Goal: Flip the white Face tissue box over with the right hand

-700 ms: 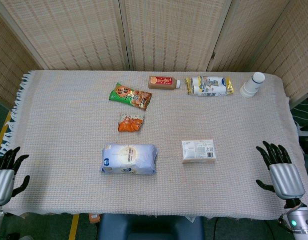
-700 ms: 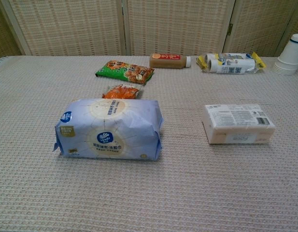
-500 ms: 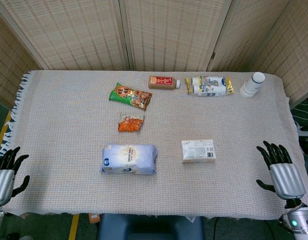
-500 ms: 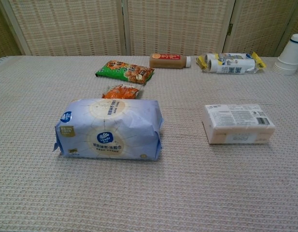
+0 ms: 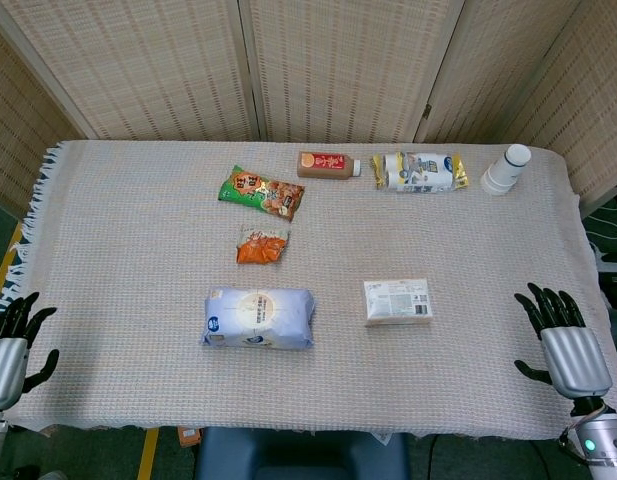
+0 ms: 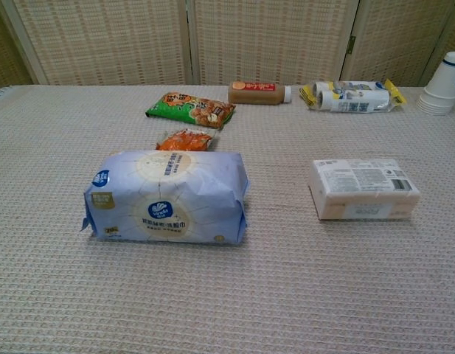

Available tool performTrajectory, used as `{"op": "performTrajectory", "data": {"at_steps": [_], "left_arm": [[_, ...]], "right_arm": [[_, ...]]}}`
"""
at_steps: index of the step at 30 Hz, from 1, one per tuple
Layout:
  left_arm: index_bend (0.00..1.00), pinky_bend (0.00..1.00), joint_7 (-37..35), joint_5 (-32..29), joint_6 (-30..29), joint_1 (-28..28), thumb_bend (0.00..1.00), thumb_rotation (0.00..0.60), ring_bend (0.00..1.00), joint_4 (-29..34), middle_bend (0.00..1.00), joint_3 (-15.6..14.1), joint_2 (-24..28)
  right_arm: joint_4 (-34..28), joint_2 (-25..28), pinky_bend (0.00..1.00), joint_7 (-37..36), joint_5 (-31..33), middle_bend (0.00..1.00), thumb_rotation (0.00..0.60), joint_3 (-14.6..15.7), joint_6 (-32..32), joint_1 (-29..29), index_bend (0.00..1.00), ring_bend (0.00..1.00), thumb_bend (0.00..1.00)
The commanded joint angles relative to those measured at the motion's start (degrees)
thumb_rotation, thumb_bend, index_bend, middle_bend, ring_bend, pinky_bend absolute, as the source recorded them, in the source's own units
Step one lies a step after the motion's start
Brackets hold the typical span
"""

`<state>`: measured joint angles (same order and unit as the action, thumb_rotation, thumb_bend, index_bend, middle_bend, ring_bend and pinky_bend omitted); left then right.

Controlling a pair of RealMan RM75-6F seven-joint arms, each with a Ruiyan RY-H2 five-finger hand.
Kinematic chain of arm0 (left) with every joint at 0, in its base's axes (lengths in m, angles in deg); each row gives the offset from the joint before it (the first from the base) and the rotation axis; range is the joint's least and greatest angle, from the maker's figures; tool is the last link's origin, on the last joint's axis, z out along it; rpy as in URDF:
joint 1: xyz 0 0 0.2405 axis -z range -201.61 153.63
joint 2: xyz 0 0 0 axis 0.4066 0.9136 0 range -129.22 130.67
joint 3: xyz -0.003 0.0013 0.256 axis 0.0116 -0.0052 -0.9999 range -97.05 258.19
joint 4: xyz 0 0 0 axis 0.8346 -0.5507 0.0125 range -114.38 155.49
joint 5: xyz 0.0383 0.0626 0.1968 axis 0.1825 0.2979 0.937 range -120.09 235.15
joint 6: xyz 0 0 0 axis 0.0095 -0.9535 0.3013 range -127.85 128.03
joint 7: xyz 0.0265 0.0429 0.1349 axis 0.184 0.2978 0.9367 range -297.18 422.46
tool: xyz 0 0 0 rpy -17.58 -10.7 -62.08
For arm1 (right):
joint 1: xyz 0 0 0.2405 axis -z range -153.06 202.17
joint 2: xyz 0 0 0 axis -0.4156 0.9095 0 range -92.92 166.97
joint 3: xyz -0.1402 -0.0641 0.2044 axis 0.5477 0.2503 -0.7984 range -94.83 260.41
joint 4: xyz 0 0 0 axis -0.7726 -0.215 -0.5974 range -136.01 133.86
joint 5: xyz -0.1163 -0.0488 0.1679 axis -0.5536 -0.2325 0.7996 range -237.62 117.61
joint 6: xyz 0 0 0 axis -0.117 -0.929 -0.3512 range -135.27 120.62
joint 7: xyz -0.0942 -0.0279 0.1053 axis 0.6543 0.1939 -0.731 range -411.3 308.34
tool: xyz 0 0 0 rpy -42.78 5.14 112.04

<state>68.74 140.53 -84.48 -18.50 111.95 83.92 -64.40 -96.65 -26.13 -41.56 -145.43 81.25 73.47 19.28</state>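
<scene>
— On the cloth-covered table (image 5: 118, 230), where does the white tissue box (image 5: 397, 300) sit?

— Toward the near right part, lying flat with its printed label side up. In the chest view it shows at the right, the long side facing the camera, and nothing touches it.

— Is the right hand (image 5: 566, 350) close to it?

— No, well apart. That hand hangs at the near right corner of the table, back plate up, dark fingers (image 5: 546, 302) spread wide and pointing away from the robot. It holds nothing.

— And the left hand (image 5: 8, 350)?

— At the near left corner, partly cut off by the picture's edge. Its fingers are spread apart too, and it is empty. Neither hand shows in the chest view.

— What else lies on the cloth?

— A big blue and white tissue pack (image 5: 258, 318) to the left of the box, near the front edge. Behind it a small orange snack bag (image 5: 262, 245), and further back a green snack bag (image 5: 261, 192). Along the far edge lie a brown bottle (image 5: 328, 164) on its side, then a yellow-ended wrapped pack (image 5: 419, 171) just beside it, and a stack of white paper cups (image 5: 505, 169) at the far right.

— Behind the table?

— Woven folding screens (image 5: 338, 60).
</scene>
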Motion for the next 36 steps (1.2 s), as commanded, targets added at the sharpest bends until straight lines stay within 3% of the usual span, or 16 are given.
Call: {"op": "performTrajectory", "data": {"at_steps": [1,5,7,12,16,21,26,36], "left_arm": [[0.2,0.16,-0.11,0.12,0.04,0.08,0.38,0.6,0.0,-0.06,0.0,0.02,-0.02],[0.2,0.16,-0.48,0.34,0.1,0.1,0.38,0.6,0.0,-0.04,0.0,-0.11,-0.02],[0.2,0.16,-0.44,0.06,0.56,0.17,0.38,0.6,0.0,-0.18,0.0,-0.2,-0.06],[0.2,0.16,-0.31,0.47,0.57,0.36,0.38,0.6,0.0,-0.15,0.0,-0.23,-0.22],[0.2,0.16,-0.44,0.22,0.36,0.23,0.38,0.6,0.0,-0.06,0.0,-0.1,-0.02],[0.2,0.16,-1.38,-0.05,-0.52,-0.15,0.38,0.6,0.0,-0.04,0.0,0.33,0.44],[0.2,0.16,-1.77,-0.38,-0.49,-0.22,0.38,0.6,0.0,-0.09,0.0,0.48,0.65],[0.2,0.16,-2.47,-0.93,-0.34,-0.27,0.38,0.6,0.0,-0.29,0.0,0.75,0.86]], "right_arm": [[-0.16,0.01,0.0,0.29,-0.25,0.0,0.6,0.14,0.09,0.03,0.12,0.06,0.0],[-0.39,-0.29,0.0,1.32,-0.84,0.0,0.6,0.44,0.08,-0.03,0.12,0.06,0.0],[-1.53,-0.93,0.0,4.46,-0.28,0.0,0.6,0.51,-4.86,-2.68,0.12,0.06,0.0],[-8.48,-1.1,0.0,15.01,7.81,0.0,0.6,-2.43,-17.81,-10.84,0.12,0.06,0.0],[-10.84,-4.47,0.0,26.31,18.65,0.0,0.6,-5.38,-23.7,-17.2,0.12,0.04,0.0],[-11.75,-9.84,0.0,36.06,31.14,0.0,0.6,-8.07,-23.06,-23.22,0.12,0.02,0.0],[-11.14,-13.49,0.0,39.68,38.87,0.0,0.6,-9.37,-21.42,-27.51,0.12,0.02,0.0],[-6.34,-19.62,0.0,40.81,44.56,0.0,0.6,-8.78,-19.75,-32.79,0.12,0.02,0.0]]}}
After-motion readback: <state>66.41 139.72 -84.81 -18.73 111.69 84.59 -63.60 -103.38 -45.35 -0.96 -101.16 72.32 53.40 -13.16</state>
